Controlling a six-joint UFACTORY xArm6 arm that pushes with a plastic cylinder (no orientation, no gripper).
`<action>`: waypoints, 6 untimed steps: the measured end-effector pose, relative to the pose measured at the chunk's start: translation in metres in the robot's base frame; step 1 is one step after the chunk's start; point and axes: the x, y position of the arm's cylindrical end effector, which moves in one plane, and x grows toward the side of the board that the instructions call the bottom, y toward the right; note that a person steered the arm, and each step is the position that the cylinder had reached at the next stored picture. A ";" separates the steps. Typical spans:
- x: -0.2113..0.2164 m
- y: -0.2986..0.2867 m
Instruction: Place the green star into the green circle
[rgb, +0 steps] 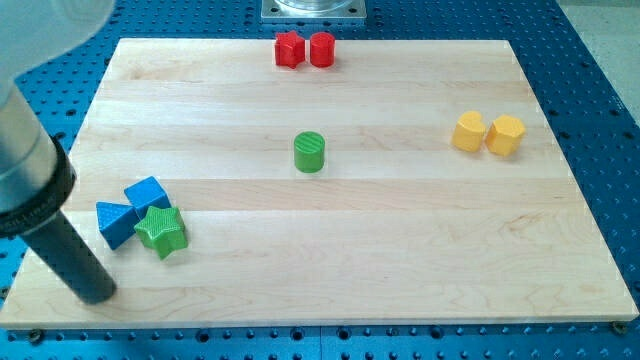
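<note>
a pale wooden board (400, 250) with long grain strips fills most of the view. around it, from 3 to 9 o'clock, lies a blue perforated metal table (600, 90). at 12 o'clock sits a grey metal plate (314, 10). the light is even and bright.

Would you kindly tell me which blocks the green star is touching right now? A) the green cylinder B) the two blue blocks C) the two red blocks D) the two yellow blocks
B: the green star sits against the two blue blocks at the view's lower left, far from the green cylinder.
</note>
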 end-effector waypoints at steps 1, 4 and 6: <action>-0.045 0.050; -0.132 0.148; -0.132 0.140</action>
